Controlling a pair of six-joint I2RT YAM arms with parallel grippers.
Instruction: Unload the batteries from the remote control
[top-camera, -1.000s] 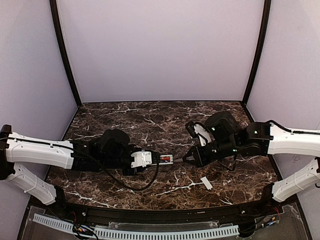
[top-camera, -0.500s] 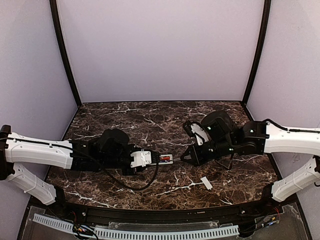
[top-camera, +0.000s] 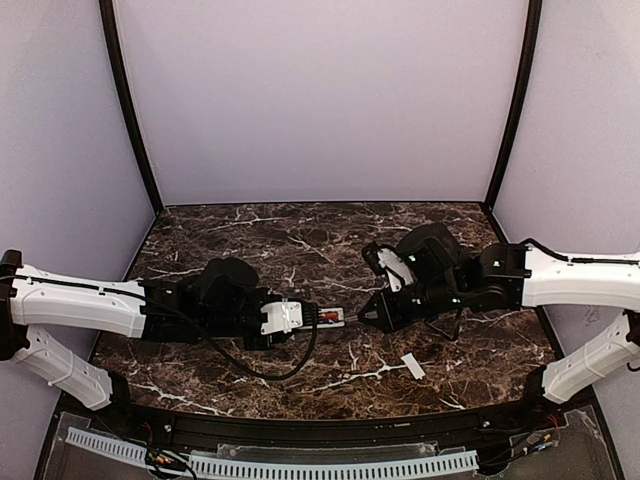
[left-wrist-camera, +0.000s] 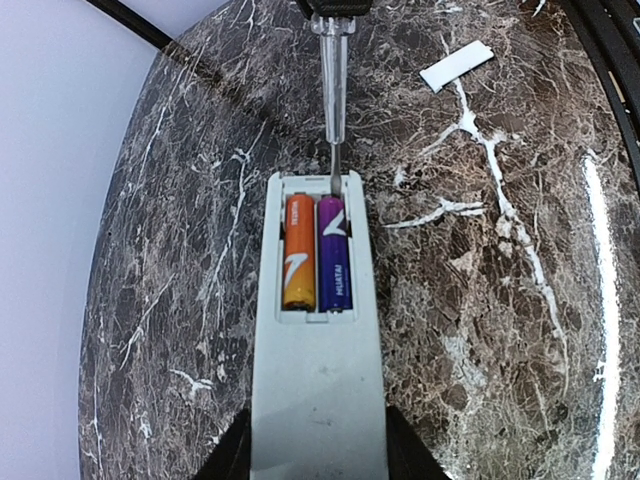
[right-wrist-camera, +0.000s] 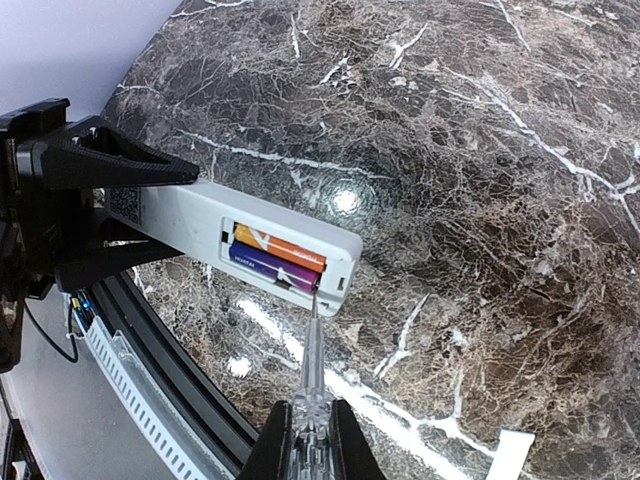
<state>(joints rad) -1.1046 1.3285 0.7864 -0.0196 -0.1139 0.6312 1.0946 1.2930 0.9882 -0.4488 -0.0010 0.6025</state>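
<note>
My left gripper (left-wrist-camera: 315, 458) is shut on the white remote control (left-wrist-camera: 315, 390) and holds it tilted, far end down, above the table, back side up. Its battery recess is open, and two batteries lie in it side by side, one orange (left-wrist-camera: 299, 250) and one purple (left-wrist-camera: 334, 252). My right gripper (right-wrist-camera: 310, 445) is shut on a clear thin screwdriver (right-wrist-camera: 313, 350). The screwdriver's metal tip touches the far end of the purple battery (right-wrist-camera: 268, 268), next to the orange one (right-wrist-camera: 283, 249), at the remote's (right-wrist-camera: 185, 222) end wall. In the top view the remote (top-camera: 328, 317) and the screwdriver span the gap between both grippers.
A small flat white cover piece (top-camera: 412, 366) lies on the dark marble table (top-camera: 300, 240), near the front right; it also shows as the cover (left-wrist-camera: 456, 66) in the left wrist view. A black rail (top-camera: 320, 425) runs along the table's near edge. Lilac walls enclose three sides.
My right arm has slid left toward the remote, bringing the screwdriver tip up to the recess end. The left arm and remote have stayed still.
</note>
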